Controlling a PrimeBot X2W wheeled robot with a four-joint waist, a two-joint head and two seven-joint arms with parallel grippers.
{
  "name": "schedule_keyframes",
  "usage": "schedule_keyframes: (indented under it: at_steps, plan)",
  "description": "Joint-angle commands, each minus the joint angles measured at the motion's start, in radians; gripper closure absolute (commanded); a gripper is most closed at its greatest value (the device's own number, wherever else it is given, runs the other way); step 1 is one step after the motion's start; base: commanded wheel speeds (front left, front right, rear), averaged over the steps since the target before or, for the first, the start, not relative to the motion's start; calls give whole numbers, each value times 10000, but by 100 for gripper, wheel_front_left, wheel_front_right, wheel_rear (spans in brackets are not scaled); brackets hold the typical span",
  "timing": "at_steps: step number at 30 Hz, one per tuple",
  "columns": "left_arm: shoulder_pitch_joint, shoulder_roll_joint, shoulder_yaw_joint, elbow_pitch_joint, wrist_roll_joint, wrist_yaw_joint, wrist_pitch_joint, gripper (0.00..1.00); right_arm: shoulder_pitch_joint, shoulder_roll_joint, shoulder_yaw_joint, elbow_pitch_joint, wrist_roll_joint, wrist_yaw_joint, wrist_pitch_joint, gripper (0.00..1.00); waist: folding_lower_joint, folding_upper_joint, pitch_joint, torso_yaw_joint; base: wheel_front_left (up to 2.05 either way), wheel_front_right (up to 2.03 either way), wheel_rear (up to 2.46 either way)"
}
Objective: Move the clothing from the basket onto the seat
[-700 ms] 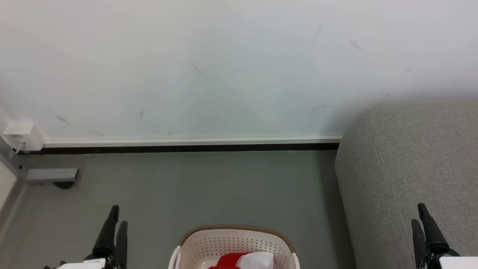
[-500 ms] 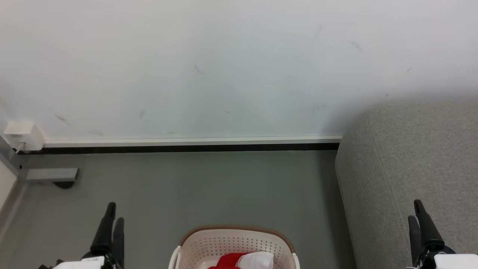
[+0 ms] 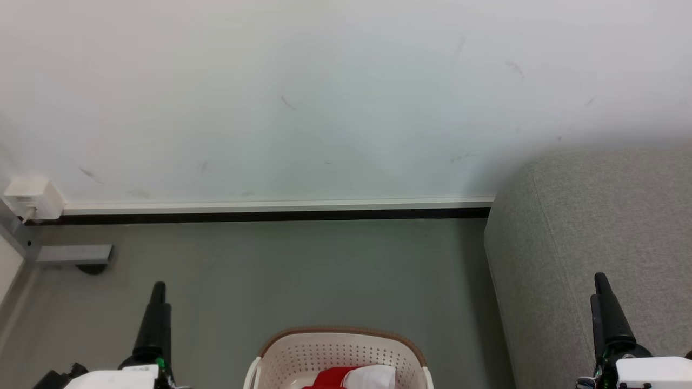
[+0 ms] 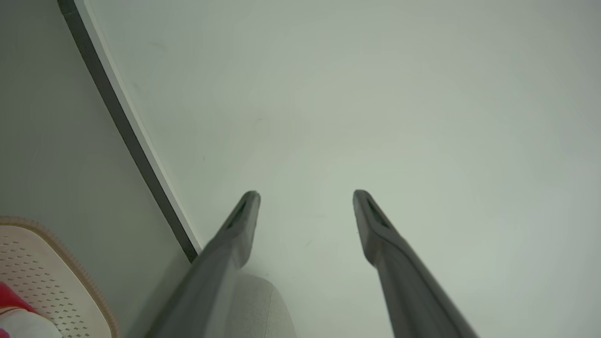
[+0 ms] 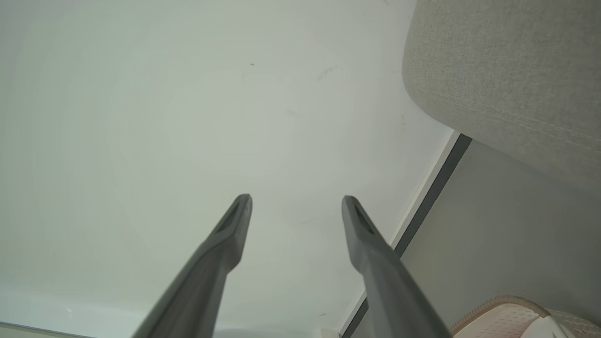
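clothing (image 3: pixel 331 378) in basket (image 3: pixel 324 351), right of left gripper (image 3: pixel 158 289)

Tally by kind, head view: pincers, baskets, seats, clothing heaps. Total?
pincers: 2 (left pincer, right pincer, both open)
basket: 1
seat: 1
clothing heap: 1, garments in it can't be counted
total: 5

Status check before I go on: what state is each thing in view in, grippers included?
left gripper, open, empty, in the air.
right gripper, open, empty, in the air.
basket, upright on the floor, holding the clothing.
clothing, bunched inside the basket, untouched.
seat, apart from the basket, none of the clothing on its visible part.
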Motion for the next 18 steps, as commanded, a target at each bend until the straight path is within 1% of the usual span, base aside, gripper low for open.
schedule_keyframes:
  at_steps: [1,10,18]
  plan:
    - [-33,59,22,-222,400,-36,-111,0,-258,-130,76,-258,-255,34,-125,0,0,0,-4,-8,0,0,0]
    - [6,69,93,-370,1457,-46,-461,0,-285,-226,269,-444,-1721,36,-465,0,0,0,-35,-56,0,0,0]
    - [91,76,14,-507,3146,-54,-722,0,-314,-356,431,-398,-3323,39,-740,0,0,0,-71,-120,0,0,0]
